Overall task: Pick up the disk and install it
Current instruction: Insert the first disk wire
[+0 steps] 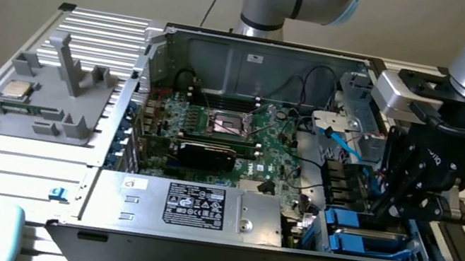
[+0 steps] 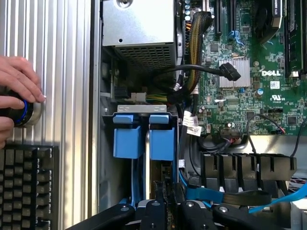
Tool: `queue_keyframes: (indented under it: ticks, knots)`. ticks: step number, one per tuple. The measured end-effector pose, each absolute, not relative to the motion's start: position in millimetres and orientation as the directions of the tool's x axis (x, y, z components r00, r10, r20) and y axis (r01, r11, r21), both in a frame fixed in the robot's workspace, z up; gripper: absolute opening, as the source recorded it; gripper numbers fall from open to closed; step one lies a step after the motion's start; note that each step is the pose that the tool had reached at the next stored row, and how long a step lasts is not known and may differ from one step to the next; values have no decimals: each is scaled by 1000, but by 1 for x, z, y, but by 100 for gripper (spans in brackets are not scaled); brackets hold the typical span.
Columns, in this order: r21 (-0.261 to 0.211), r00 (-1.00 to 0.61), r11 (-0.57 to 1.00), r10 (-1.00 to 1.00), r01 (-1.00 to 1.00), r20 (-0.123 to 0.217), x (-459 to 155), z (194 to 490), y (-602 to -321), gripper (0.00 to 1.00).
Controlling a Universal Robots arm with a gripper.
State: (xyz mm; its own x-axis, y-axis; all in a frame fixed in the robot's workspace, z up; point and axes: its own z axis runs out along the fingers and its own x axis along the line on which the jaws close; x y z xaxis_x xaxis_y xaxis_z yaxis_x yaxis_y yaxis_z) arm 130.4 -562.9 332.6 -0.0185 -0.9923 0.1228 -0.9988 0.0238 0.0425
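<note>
One disk [image 2: 147, 158] edge-on, claw-hidden

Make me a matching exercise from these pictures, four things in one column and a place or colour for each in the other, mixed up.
Things:
1. CPU chip
2. power supply box
3. gripper
4. hand

Places or colours:
A. on a round knob beside a keyboard
B. on the grey holder outside the case
C. over the blue drive bay
D. silver, black label

Pairs: 1-B, 2-D, 3-C, 4-A
</note>
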Motion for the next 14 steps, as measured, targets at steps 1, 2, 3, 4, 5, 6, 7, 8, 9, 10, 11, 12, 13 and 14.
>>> queue_keyframes:
  ticks: [1, 2, 3, 4, 5, 6, 7, 8, 9, 10, 11, 12, 13, 14]
  knots:
    - [42, -19, 25, -992, -999, 123, 130, 332, -563, 16]
    - [42, -20, 26, -992, -999, 123, 130, 332, -563, 16]
    - [42, -21, 26, -992, -999, 123, 130, 332, -563, 16]
    - [42, -22, 27, -992, -999, 123, 130, 331, -563, 16]
    - [42, -22, 28, -992, -999, 123, 130, 331, -563, 16]
    - [42, -23, 28, -992, -999, 123, 130, 330, -563, 16]
    - [42, -23, 29, -992, -999, 123, 130, 330, -563, 16]
    - [42, -24, 29, -992, -999, 123, 130, 330, -563, 16]
    - [42, -24, 29, -992, -999, 123, 130, 330, -563, 16]
    - [42, -24, 30, -992, -999, 123, 130, 330, -563, 16]
    - [42, -24, 30, -992, -999, 123, 130, 330, -563, 16]
    - [42, -25, 30, -992, -999, 123, 130, 330, -563, 16]
    - [42, -25, 31, -992, -999, 123, 130, 330, -563, 16]
    - [42, -26, 31, -992, -999, 123, 130, 330, -563, 16]
